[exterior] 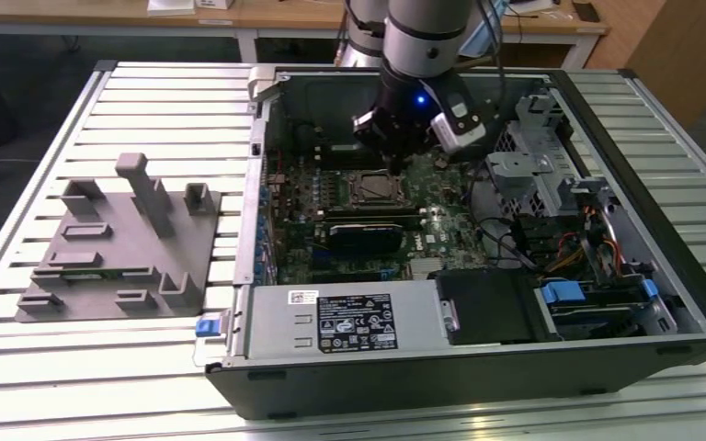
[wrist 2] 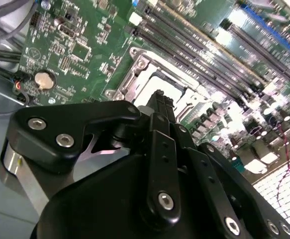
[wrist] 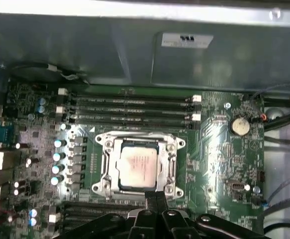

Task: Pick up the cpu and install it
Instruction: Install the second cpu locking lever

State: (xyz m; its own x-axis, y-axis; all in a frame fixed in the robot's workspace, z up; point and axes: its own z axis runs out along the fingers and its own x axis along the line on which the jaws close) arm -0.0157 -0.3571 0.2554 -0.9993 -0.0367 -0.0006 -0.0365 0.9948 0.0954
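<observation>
The cpu (wrist: 137,167), a small square chip with a pale metal top, lies flat inside the metal-framed motherboard socket (wrist: 170,164). The socket also shows in the exterior view (exterior: 375,188), in the middle of the open computer case. My gripper (wrist: 155,200) hangs just above the socket's edge, a little off the cpu. Its two black fingers are pressed together with nothing between them. In the second wrist view the fingertips (wrist 2: 157,102) stand over the socket frame (wrist 2: 135,74), and the gripper body hides most of the cpu.
A grey plastic fixture (exterior: 120,248) with upright blocks sits on the slatted table at the exterior view's left. Inside the case are memory slots (wrist: 130,112), a black card (exterior: 371,234), a power supply (exterior: 341,317) and drive bays with cables (exterior: 574,230).
</observation>
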